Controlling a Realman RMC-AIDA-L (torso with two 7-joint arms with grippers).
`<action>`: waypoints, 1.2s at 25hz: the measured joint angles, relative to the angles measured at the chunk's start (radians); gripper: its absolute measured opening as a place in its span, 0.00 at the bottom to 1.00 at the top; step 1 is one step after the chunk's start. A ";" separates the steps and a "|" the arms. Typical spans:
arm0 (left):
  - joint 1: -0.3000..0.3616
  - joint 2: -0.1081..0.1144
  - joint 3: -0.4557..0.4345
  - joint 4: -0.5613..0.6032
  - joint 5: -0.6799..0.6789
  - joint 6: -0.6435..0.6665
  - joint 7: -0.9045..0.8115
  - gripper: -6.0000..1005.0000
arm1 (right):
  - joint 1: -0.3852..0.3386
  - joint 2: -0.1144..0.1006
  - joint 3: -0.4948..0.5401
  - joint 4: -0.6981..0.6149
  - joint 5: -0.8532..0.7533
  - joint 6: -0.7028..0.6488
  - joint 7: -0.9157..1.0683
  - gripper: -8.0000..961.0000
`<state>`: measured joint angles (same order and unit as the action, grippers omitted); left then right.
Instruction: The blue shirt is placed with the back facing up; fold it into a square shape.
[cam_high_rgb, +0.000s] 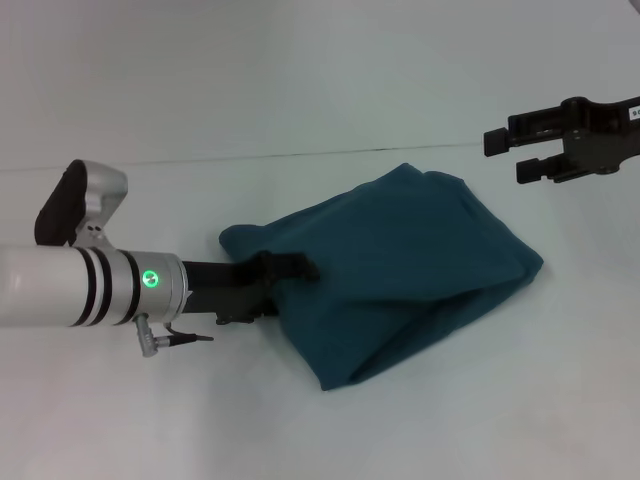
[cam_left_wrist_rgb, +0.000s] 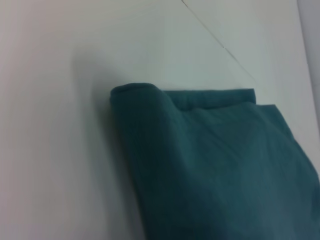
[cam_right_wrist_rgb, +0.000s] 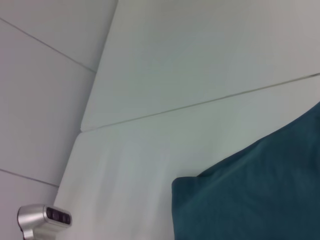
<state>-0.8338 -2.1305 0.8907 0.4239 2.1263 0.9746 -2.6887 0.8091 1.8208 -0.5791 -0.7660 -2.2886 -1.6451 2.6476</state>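
Observation:
The blue shirt (cam_high_rgb: 400, 270) lies folded into a bulky, roughly four-sided bundle in the middle of the white table (cam_high_rgb: 300, 80), plain side up. My left gripper (cam_high_rgb: 292, 268) reaches in from the left and is closing on the shirt's left edge, with one black finger lying on top of the cloth. In the left wrist view the shirt (cam_left_wrist_rgb: 215, 165) shows a rolled edge and stacked layers. My right gripper (cam_high_rgb: 522, 153) hovers open above the table, beyond the shirt's far right corner and apart from it. The right wrist view shows a corner of the shirt (cam_right_wrist_rgb: 255, 195).
A thin seam (cam_high_rgb: 250, 158) crosses the white table behind the shirt. Bare tabletop surrounds the bundle. The left arm's silver wrist (cam_high_rgb: 90, 285) stretches over the table's left side.

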 joint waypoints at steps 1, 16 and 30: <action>-0.003 0.002 0.008 -0.003 0.000 -0.002 0.003 0.77 | -0.001 0.000 0.004 0.000 0.000 0.000 0.000 0.89; -0.003 -0.004 0.011 -0.001 0.000 -0.008 0.002 0.40 | -0.007 -0.002 0.014 0.005 0.025 -0.001 0.000 0.89; 0.054 -0.008 0.012 0.068 -0.003 0.069 0.004 0.10 | -0.008 -0.005 0.015 0.021 0.025 0.006 0.000 0.89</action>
<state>-0.7802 -2.1387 0.9031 0.4915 2.1231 1.0439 -2.6849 0.8010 1.8158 -0.5644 -0.7449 -2.2640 -1.6395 2.6477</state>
